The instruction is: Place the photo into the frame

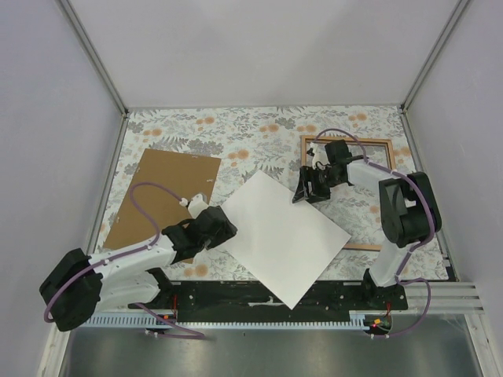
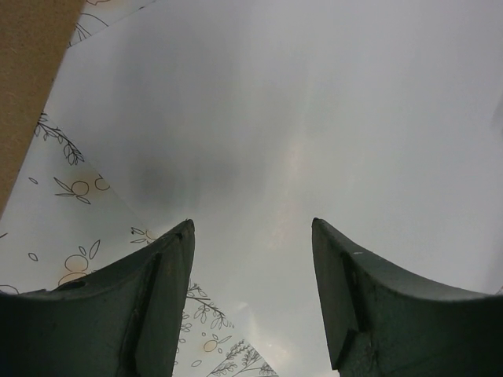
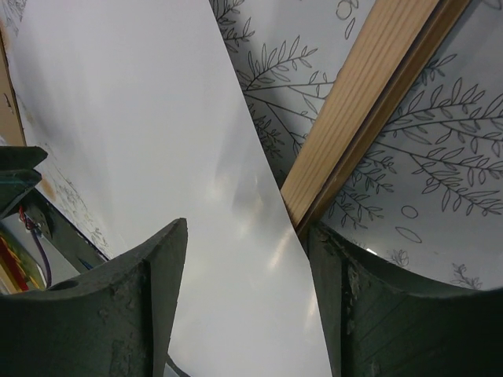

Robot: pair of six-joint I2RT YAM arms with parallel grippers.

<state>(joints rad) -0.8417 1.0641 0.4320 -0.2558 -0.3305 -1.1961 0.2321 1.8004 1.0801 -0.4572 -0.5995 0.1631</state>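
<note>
In the top view we see the left arm (image 1: 126, 263) lying low from the lower left, its forearm stretched rightward. It brings the left gripper (image 2: 251, 232) to the left corner of the photo (image 1: 279, 236). In its wrist view the fingers stand well apart with nothing between them, and the photo's white surface and lower left edge lie just beneath.

The right arm (image 1: 405, 208) rises at the lower right, bends at the elbow and reaches leftward. The right gripper (image 3: 247, 228) points down, also wide open and empty. The photo's upper right edge and the left rail of the frame (image 1: 346, 140) show in the gap between its fingers.

The photo lies white side up at the centre, turned diamond-wise. Its right corner covers the frame's left rail. The frame lies flat at the upper right, and the brown backing panel (image 1: 161, 196) lies at the left.
</note>
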